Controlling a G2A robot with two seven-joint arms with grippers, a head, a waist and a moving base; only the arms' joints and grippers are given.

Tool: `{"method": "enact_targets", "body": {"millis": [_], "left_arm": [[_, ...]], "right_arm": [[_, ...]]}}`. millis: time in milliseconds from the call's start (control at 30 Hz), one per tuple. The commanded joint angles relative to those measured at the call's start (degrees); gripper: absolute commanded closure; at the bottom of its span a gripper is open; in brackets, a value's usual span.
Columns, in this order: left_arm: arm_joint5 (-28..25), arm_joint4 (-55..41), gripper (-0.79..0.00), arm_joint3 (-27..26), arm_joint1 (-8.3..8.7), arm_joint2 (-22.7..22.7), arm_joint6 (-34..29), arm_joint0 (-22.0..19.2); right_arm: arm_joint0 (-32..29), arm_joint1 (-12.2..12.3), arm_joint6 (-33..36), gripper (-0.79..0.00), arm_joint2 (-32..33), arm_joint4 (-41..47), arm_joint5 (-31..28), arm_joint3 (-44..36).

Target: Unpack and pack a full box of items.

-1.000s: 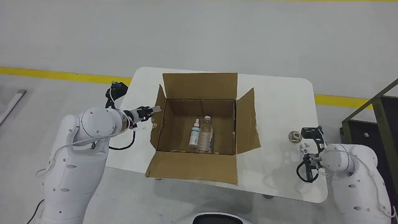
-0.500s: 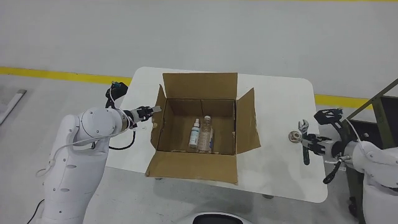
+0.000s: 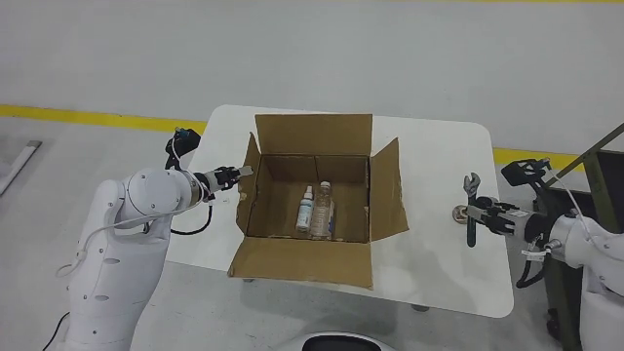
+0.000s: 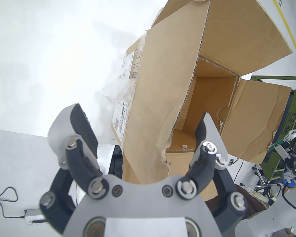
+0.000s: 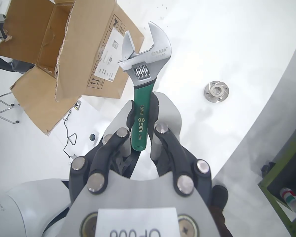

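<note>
Right end effector (image 5: 143,107) is clenched on the green handle of an adjustable wrench (image 5: 145,75), silver head poking out past the fingertips! Top view puts that end effector (image 3: 485,216) well off to the right of the box (image 3: 312,135), forearm coming in from the right and the wrench (image 3: 470,205) held crosswise to it, head toward the far side of the surface (image 3: 439,156). Just beside the wrench sits a small round metal flange (image 3: 458,214); the right wrist view sharpens it up as a flat disc (image 5: 216,91) with a centre hole, lying on the white top right of the box (image 5: 46,25).

Over to the left end effector (image 3: 239,173): elbow bent, forearm level, tip right at the box's left flap. Its own wrist view has the end effector (image 4: 140,122) released, pads wide apart, the flap's torn edge sitting between them; contact is impossible to call. Box (image 4: 162,75) flaps all stand open.

Looking down inside, two small bottles (image 3: 314,209) lie side by side on the box floor.
</note>
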Motion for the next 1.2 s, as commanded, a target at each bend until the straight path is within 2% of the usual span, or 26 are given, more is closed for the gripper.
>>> {"method": "enact_targets", "body": {"millis": [0, 133, 333, 600, 767, 1033, 1167], "left_arm": [[0.00, 0.00, -0.785, 0.00, 0.00, 0.00, 0.00, 0.00], [0.00, 0.00, -0.785, 0.00, 0.00, 0.00, 0.00, 0.00], [0.00, 0.00, -0.785, 0.00, 0.00, 0.00, 0.00, 0.00], [0.00, 0.00, -0.785, 0.00, 0.00, 0.00, 0.00, 0.00], [0.00, 0.00, -0.785, 0.00, 0.00, 0.00, 0.00, 0.00], [0.00, 0.00, -0.785, 0.00, 0.00, 0.00, 0.00, 0.00], [0.00, 0.00, -0.785, 0.00, 0.00, 0.00, 0.00, 0.00]], "right_arm": [[0.00, 0.00, 0.00, 0.000, 0.00, 0.00, 0.00, 0.00], [-0.09, -0.01, -0.44, 0.000, -0.12, 0.05, -0.03, -0.06], [-0.15, 0.31, -4.38, 0.000, -3.62, 2.70, 0.06, -2.14], [4.99, 1.18, -4.68, 0.000, -9.38, 6.27, 0.25, -6.37], [9.77, 1.58, -4.37, 0.000, -13.80, 11.01, 1.23, -5.09], [16.77, 1.63, -8.41, 0.000, -22.19, 13.42, 7.67, 1.50], [19.09, 1.29, -12.03, 0.000, -28.08, 11.22, 11.89, 4.06]]}}
